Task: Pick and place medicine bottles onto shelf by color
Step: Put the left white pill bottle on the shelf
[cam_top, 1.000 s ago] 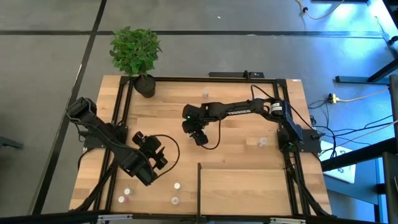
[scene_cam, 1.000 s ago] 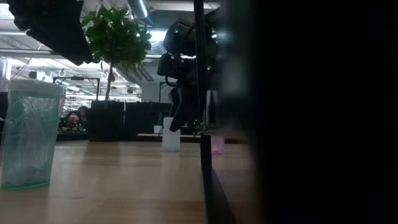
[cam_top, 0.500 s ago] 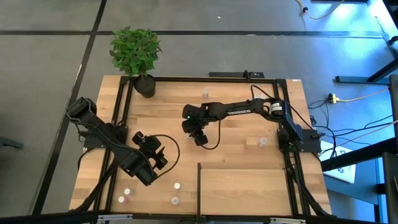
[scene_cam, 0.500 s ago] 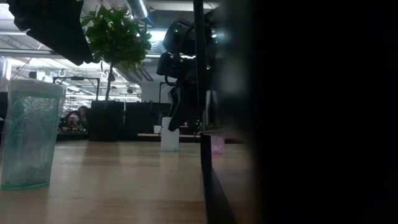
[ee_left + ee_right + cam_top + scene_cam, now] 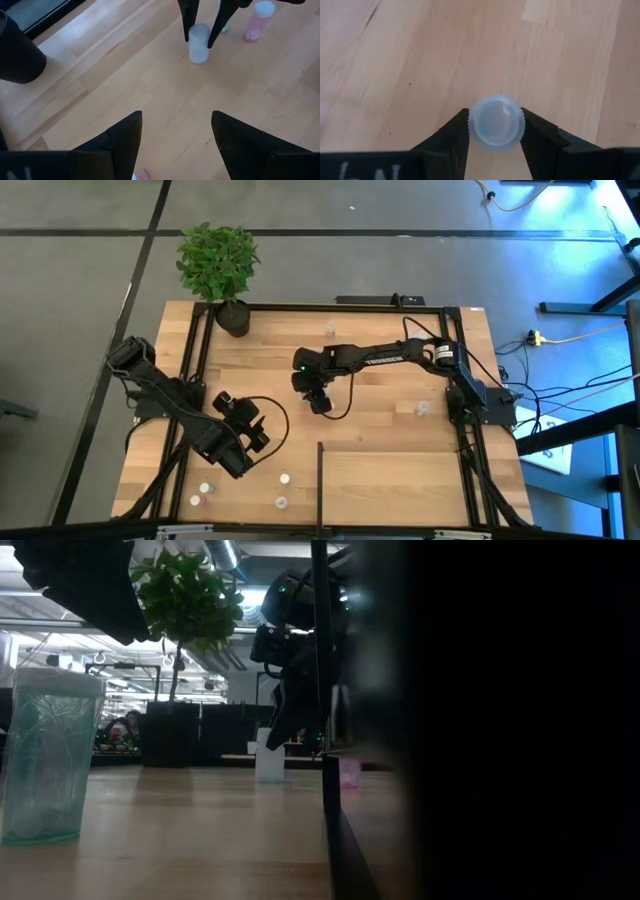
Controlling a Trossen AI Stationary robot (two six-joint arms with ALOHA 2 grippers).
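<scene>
From above, I see the shelf point(image 5: 400, 480) at the table's near right with no bottles visible on it, so I judge sorting has barely begun. Several medicine bottles point(image 5: 283, 478) stand scattered on the planks. My right gripper point(image 5: 495, 131), near the table's middle, has both fingers point(image 5: 451, 137) pressed against a white-capped bottle point(image 5: 496, 122) standing on the wood. My left gripper point(image 5: 175, 135) waits spread wide at the near left, holding nothing

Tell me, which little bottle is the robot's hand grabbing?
The white-capped bottle in the middle of the table, squeezed between the right hand's fingers. The pink bottle nearby and the others stand alone, untouched.
</scene>
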